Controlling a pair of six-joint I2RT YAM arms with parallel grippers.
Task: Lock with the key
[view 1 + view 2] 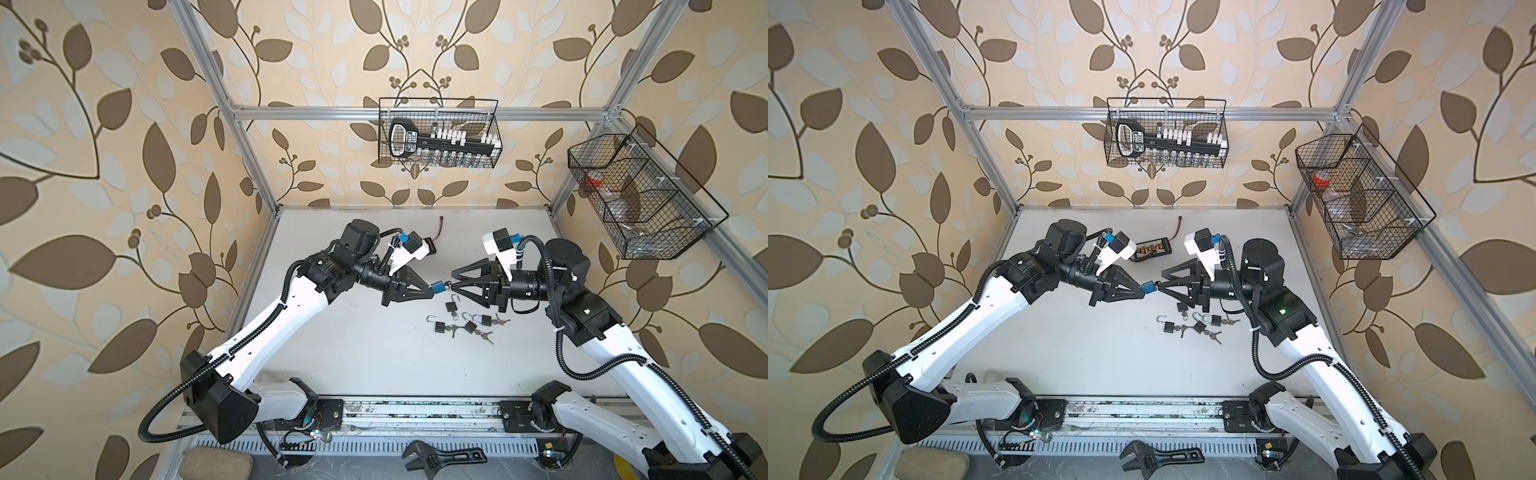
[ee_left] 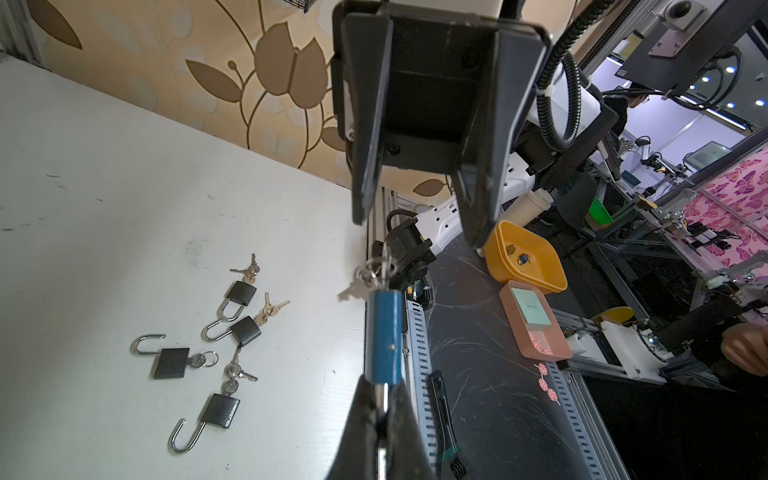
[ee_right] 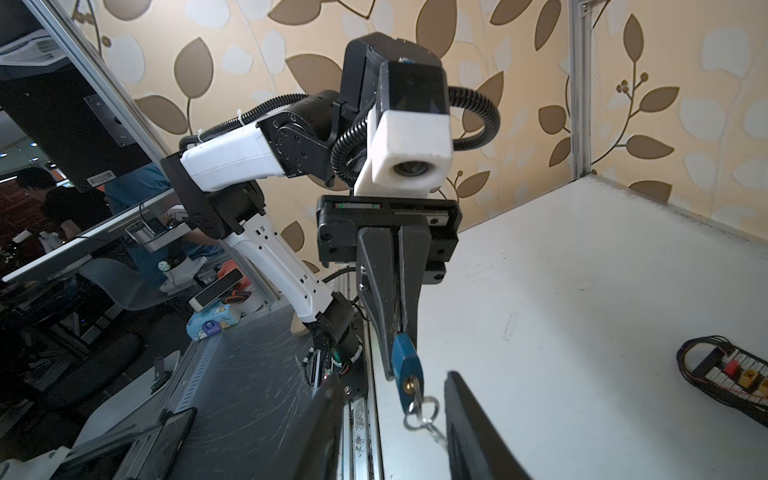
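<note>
The left tool [image 1: 430,291] is clenched on the shackle of the blue padlock [image 1: 437,287], holding it in the air above the middle of the tabletop [image 1: 332,353]. The right tool [image 1: 452,281] is released. Its jaws stand apart on either side of the key [image 3: 411,384], which sits in the padlock's keyhole.

blue padlock [image 1: 436,287], black padlocks [image 1: 440,327], leaf-patterned beige wallpaper [image 1: 332,50]
</note>
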